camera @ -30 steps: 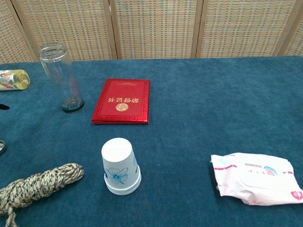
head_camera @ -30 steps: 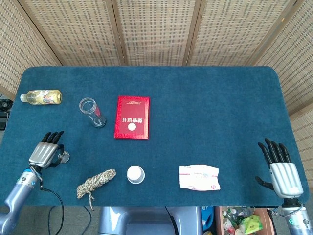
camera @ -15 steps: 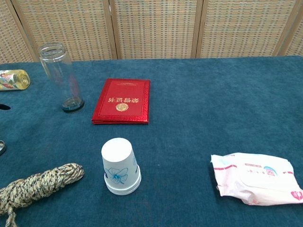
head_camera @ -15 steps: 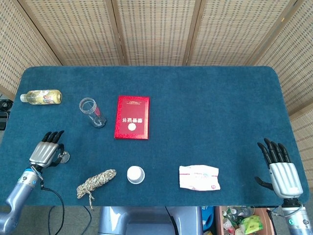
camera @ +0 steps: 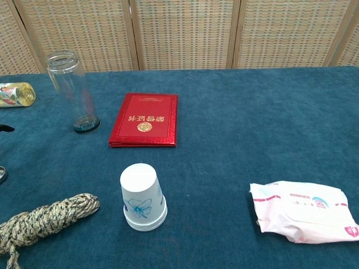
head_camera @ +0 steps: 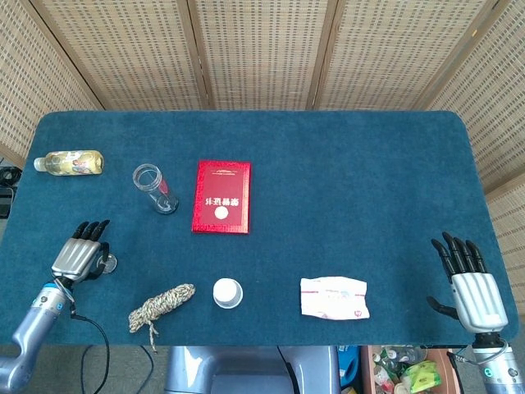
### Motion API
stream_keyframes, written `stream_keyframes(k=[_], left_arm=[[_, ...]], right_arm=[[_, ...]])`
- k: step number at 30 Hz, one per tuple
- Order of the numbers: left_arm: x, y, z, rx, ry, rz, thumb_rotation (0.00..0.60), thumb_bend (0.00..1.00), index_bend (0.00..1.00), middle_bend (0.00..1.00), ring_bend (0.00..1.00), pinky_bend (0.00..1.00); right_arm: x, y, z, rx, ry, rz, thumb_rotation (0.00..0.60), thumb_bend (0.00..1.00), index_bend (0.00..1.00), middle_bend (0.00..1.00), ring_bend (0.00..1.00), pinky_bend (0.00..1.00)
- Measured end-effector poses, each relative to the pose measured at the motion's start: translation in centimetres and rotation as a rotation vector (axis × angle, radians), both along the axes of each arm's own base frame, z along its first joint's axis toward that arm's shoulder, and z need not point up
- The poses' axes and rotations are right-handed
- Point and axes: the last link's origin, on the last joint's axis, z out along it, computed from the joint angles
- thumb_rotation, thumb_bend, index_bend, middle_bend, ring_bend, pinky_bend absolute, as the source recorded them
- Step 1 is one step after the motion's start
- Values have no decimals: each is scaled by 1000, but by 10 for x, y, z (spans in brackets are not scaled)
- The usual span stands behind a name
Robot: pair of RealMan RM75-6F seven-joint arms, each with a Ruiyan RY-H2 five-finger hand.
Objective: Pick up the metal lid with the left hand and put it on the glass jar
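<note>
The small round metal lid (head_camera: 107,263) lies flat on the blue cloth near the table's left front; the chest view catches only its edge (camera: 2,175). My left hand (head_camera: 76,256) rests just left of it with its fingers stretched out and pointing away from me, holding nothing. Part of the lid is hidden under the hand's right side, and I cannot tell whether they touch. The empty glass jar (head_camera: 156,188) stands upright farther back and to the right, also seen in the chest view (camera: 70,89). My right hand (head_camera: 472,283) hovers open at the table's right front corner.
A red booklet (head_camera: 221,197) lies right of the jar. A coiled rope (head_camera: 160,305), an upturned paper cup (head_camera: 227,292) and a wipes pack (head_camera: 334,297) line the front edge. A drink bottle (head_camera: 70,162) lies at the far left.
My left hand has barely moved. The lid, the jar and the right hand stay where they were.
</note>
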Motion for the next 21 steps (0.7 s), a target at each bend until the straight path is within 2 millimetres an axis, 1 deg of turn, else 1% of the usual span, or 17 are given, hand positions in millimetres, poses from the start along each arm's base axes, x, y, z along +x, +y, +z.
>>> stream_keyframes(k=[7,16,21], left_arm=[[-1,1,0,2,8,1,600,430,579,0,0,0],[-5,1,1,9,18,12,600,433,629,0,0,0],[-3,1,1,11,12,8,600,432,648,0,0,0]], right_arm=[[1,1,0,2,-3,6,600,0,67,0,0,0],[2,1,-1,4,-5,10,600,0,67,0,0,0],[2,1,-1,5,-4,11,600,0,67,0,0,0]])
